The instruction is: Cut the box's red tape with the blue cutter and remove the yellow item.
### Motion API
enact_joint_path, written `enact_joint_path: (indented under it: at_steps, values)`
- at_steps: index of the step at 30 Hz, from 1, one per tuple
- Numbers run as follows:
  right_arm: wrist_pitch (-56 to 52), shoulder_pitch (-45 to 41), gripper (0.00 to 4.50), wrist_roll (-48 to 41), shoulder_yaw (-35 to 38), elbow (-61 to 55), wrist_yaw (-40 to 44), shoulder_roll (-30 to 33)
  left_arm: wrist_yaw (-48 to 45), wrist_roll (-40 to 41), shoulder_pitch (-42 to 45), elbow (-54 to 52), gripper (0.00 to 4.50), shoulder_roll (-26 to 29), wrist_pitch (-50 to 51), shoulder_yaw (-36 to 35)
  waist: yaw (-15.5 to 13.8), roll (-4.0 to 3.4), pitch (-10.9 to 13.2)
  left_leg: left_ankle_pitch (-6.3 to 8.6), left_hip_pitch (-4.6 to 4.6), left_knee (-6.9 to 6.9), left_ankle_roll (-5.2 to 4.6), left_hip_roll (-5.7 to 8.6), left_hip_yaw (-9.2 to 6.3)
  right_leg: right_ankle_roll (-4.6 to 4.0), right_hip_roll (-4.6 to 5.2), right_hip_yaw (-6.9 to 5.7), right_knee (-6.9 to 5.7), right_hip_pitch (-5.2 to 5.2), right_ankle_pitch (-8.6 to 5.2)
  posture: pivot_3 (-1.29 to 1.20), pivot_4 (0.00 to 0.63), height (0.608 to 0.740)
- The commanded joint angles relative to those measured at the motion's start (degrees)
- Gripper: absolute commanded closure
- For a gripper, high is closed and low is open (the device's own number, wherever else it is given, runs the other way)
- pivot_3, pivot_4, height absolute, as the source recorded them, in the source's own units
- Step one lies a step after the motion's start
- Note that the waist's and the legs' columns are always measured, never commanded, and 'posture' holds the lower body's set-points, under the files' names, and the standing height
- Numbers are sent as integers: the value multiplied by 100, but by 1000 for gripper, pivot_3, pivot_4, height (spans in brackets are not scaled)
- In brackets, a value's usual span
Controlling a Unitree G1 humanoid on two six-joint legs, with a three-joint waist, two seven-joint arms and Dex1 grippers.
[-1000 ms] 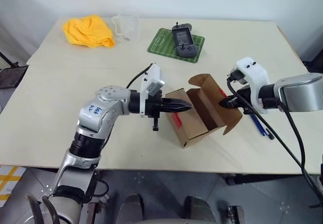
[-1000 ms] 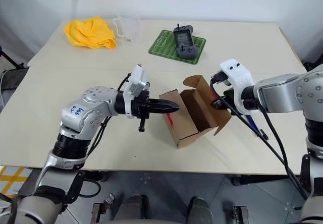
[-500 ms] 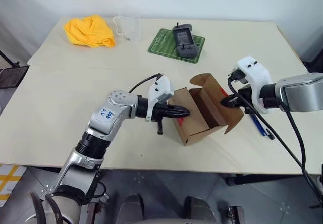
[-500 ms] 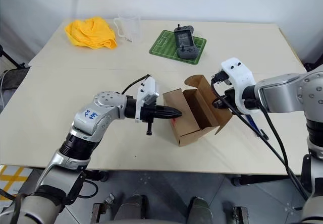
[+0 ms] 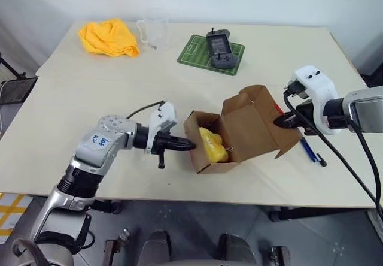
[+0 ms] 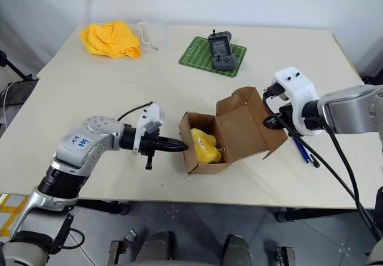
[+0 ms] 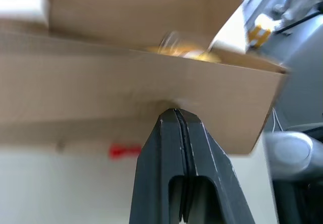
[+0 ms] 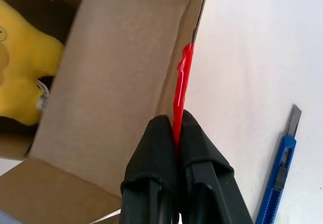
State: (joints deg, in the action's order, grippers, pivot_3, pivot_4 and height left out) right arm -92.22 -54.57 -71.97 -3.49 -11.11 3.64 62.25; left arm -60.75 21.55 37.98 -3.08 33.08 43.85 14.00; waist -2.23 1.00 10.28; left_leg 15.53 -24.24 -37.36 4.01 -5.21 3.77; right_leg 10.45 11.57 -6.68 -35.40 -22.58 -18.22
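So with my right gripper (image 8: 174, 133) pinching the box (image 5: 239, 135) lid open, my closed left gripper (image 5: 190, 147) must open for the yellow item (image 5: 210, 145).

Table (image 5: 90, 98): pale, light-toned top. Yellow cloth (image 5: 109, 37), crumpled, lies at the far left corner. Clear plastic cup (image 5: 151, 32) stands just beside the cloth, near the far edge. Green pitch-patterned mat (image 5: 210, 53) lies mid-way along the far edge, carrying a grey handheld controller (image 5: 219, 47).
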Motion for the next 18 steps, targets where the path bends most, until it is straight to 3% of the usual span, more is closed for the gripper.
enact_joint_path:
  at_steps: [1, 13, 15, 18]
  values:
    - [-28, 193, 4449, 122, 174, -376, 48, -43, 168, -65, -8, -120, 4500, -87, 31, 34, -4, 0, 0, 0, 0, 1, 0, 0, 0, 0, 0, 0, 0, 0, 0, 0, 150, 740]
    - [11, 929, 4449, 1054, 406, -1044, 60, -708, 596, -101, -88, -9, 4500, -320, 20, -132, 64, 0, 0, 0, 1, 4, 0, 0, 0, 0, 0, 0, -4, -4, 0, 0, 150, 740]
    - [-2, 975, 4007, 1127, 555, -1057, 184, -775, 597, 12, -77, -6, 4500, -364, 94, -238, 59, 0, 0, 0, 1, 4, 0, 0, 0, 0, 0, 0, -5, -4, 0, 0, 150, 740]
    - [316, 1131, 3131, 1181, 999, -1132, 660, -584, 485, 163, -84, -65, 3940, -288, 123, -442, 62, 0, 0, 0, 1, 4, 0, 0, 0, 0, 0, 0, -5, -4, 0, 0, 150, 740]
